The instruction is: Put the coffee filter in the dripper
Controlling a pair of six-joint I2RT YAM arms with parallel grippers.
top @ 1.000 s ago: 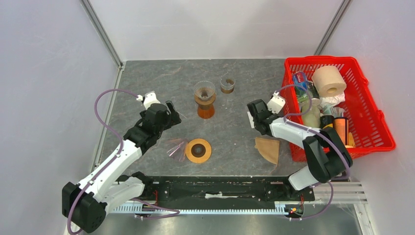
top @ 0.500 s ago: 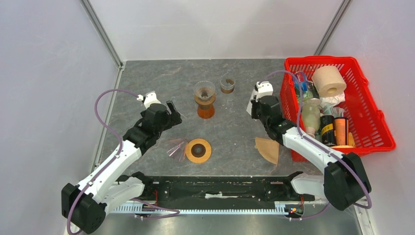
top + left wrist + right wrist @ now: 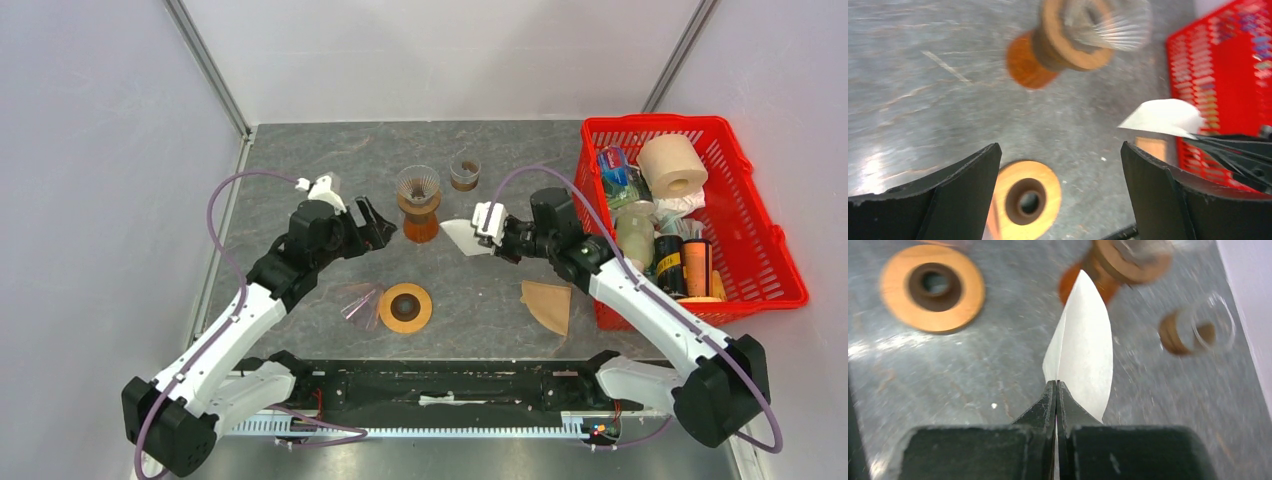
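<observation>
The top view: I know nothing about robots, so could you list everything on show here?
coffee filter: one, white, in the air just right of the dripper
dripper: one, clear glass on an orange-brown stand, middle of the table
glass cup: one, clear with a brown band, behind and right of the dripper
ring: one, orange with a brown hole, front centre
plastic piece: one, pinkish clear, left of the ring
brown paper: brown, flat by the basket; count unclear
basket: one, red, right side, full of bottles and oddments
paper roll: one, beige, in the basket
table: one, grey
left gripper: black, open, left of the dripper
right gripper: black, shut on the coffee filter
</observation>
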